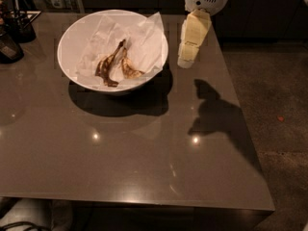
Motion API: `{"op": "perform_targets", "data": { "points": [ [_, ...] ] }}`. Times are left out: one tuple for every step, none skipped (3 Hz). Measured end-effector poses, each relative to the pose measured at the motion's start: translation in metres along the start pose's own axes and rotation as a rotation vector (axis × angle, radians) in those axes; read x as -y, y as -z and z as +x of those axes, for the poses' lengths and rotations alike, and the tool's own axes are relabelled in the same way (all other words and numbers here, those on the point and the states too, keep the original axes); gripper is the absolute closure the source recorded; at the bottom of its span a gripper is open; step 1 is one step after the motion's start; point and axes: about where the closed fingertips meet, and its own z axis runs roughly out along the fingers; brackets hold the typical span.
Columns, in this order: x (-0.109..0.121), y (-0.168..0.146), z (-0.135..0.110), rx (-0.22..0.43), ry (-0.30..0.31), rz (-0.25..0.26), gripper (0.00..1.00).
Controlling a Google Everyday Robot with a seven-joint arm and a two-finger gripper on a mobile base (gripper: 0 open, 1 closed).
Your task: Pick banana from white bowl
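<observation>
The white bowl (pixel 79 37) stands on the grey table at the back left, lined with crumpled white paper (pixel 144 42). The banana (pixel 113 64), brown-blotched and in two pieces meeting in a V, lies on the paper in the middle of the bowl. My gripper (pixel 186 59), cream-coloured under a white arm housing, hangs above the table just right of the bowl's right rim, apart from the bowl and the banana. It holds nothing that I can see.
Dark containers (pixel 14 32) stand at the table's far left edge. The grey table (pixel 144 153) ends at the right, with speckled floor (pixel 274 105) beyond. The gripper's shadow (pixel 216 114) falls on the table's right part.
</observation>
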Motion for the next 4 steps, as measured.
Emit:
{"op": "perform_targets", "data": {
  "points": [
    [0.007, -0.008, -0.027, 0.057, -0.071, -0.015, 0.00],
    [0.009, -0.018, -0.062, 0.091, -0.168, -0.071, 0.00],
    [0.014, -0.019, -0.066, 0.109, -0.186, -0.053, 0.00],
    [0.012, -0.028, -0.068, 0.115, -0.210, -0.055, 0.00]
  ]
}}
